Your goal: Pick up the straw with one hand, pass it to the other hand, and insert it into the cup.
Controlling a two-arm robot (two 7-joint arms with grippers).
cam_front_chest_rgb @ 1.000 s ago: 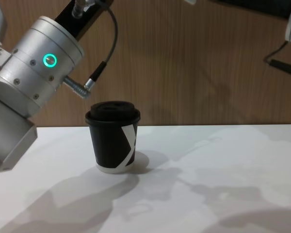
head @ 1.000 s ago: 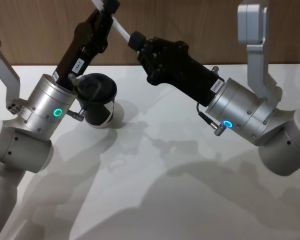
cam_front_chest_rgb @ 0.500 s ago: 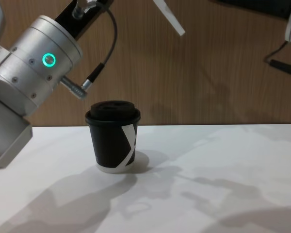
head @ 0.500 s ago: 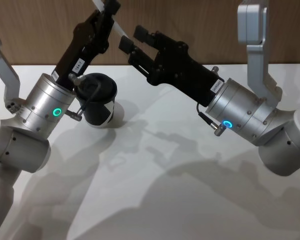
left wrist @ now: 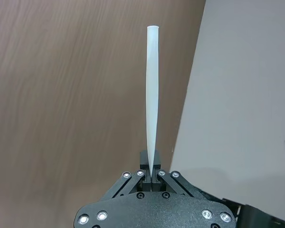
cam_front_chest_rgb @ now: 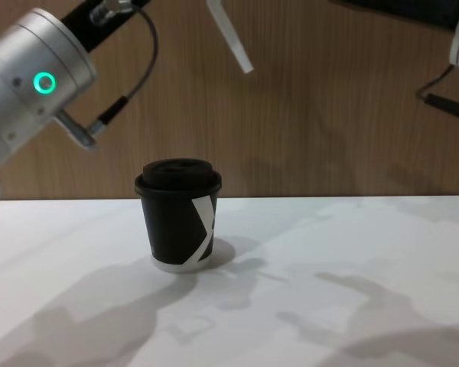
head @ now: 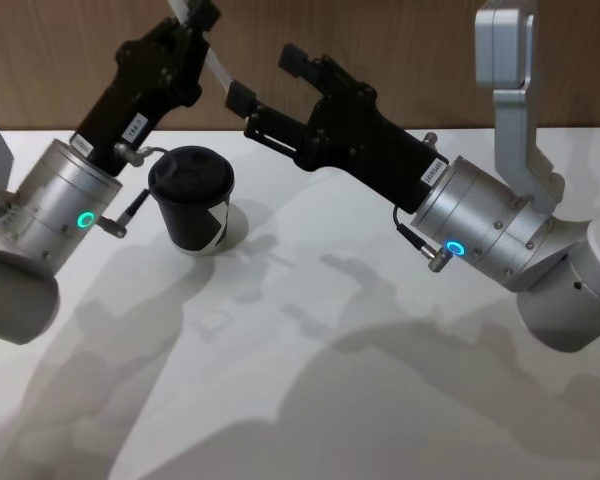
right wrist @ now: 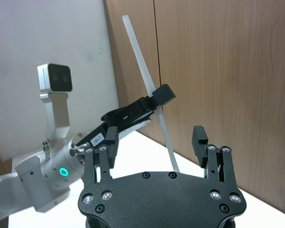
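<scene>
Left gripper (left wrist: 151, 167) clenched on the straw (left wrist: 152, 90), carrying it high and tilted over the cup (head: 192, 198) on the table (head: 380, 350), probably aiming for the lid. Right gripper (head: 270, 80) spread wide, empty, just beside the straw.

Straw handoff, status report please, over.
Left gripper shut on straw, held high near the cup. Right gripper alongside, jaws open, off the straw. Nothing between straw and cup.
</scene>
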